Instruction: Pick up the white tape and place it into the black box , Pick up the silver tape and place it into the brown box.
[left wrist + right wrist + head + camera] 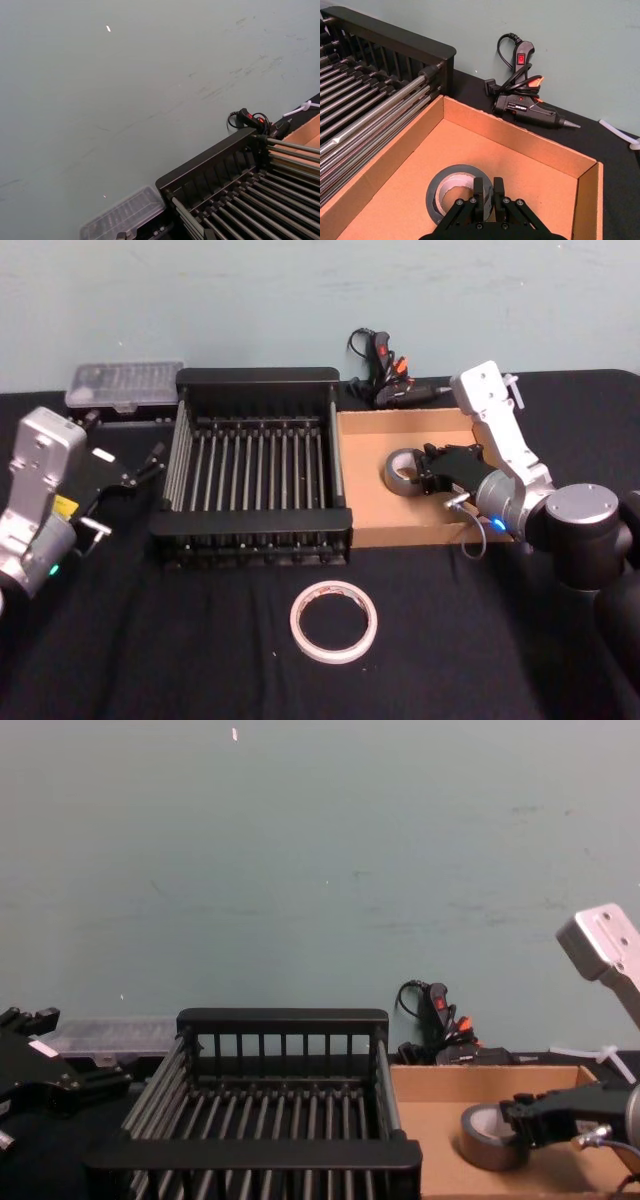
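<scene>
the right end effector (487,192) is nearly closed, pinching the wall of the silver tape (451,191), which sits on the floor of the brown box (530,145), seemingly for release. the white tape (334,621) lies on the bench. the left end effector (140,473) sits parked, jaws apart.

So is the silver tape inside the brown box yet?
Yes: the silver tape is inside the brown box, the right gripper shut on its rim.
</scene>
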### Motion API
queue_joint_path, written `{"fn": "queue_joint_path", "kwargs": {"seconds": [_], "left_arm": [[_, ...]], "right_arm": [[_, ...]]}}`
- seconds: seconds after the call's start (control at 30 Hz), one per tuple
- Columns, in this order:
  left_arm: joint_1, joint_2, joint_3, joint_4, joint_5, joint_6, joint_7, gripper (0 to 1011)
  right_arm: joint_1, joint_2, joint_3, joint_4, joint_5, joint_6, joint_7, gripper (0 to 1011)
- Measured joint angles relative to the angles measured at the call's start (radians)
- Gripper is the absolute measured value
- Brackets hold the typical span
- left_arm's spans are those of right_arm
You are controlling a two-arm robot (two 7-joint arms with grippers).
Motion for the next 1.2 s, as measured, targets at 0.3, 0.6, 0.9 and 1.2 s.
{"fn": "queue_joint_path", "kwargs": {"seconds": [0.3,0.6,0.9,1.2], "left_arm": [[0.0,0.0,0.0,0.0,0.0,0.0,0.0,1001],[0.0,0.0,0.0,0.0,0.0,0.0,0.0,1001],[0.0,0.0,0.0,0.0,0.0,0.0,0.0,1001],[0.0,0.0,0.0,0.0,0.0,0.0,0.0,1001]], "right_arm": [[-0.001,0.001,0.0,-0.001,0.001,0.0,0.0,212],[-0.001,0.001,0.0,-0.001,0.002,-0.001,0.0,510],[-0.001,0.001,0.0,-0.001,0.002,-0.001,0.0,767],[-0.001,0.001,0.0,-0.001,0.003,-0.001,0.0,1002]]}}
